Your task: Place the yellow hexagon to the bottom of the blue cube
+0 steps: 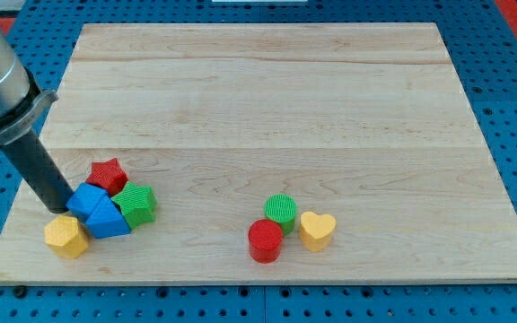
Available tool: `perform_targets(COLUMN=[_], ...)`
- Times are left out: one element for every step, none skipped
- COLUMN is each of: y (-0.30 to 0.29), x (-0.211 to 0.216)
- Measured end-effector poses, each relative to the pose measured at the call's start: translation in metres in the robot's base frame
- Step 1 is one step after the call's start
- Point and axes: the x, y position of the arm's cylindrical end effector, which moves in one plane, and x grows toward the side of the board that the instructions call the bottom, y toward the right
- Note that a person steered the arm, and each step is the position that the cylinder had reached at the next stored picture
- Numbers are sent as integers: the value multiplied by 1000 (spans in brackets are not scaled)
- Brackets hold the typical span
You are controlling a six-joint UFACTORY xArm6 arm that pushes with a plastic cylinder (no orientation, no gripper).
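One dark rod slants down from the view's upper left, and my tip point(61, 210) rests on the tabletop point(267, 99) against the left side of the blue cube point(85, 199), just above the yellow hexagon point(65, 236). This end effector has no jaws to open or close. A blue triangular block point(108, 220) sits right of the hexagon, touching the cube, with a green block point(137, 203) and red star point(107, 173) crowding behind. Well apart to the right lie a red cylinder point(265, 240), yellow heart point(317, 229) and green cylinder point(281, 211).
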Motion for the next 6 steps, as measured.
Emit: perform_targets(y=[9,7,-47,-76,-37,-30], x=[0,0,22,31,47,54])
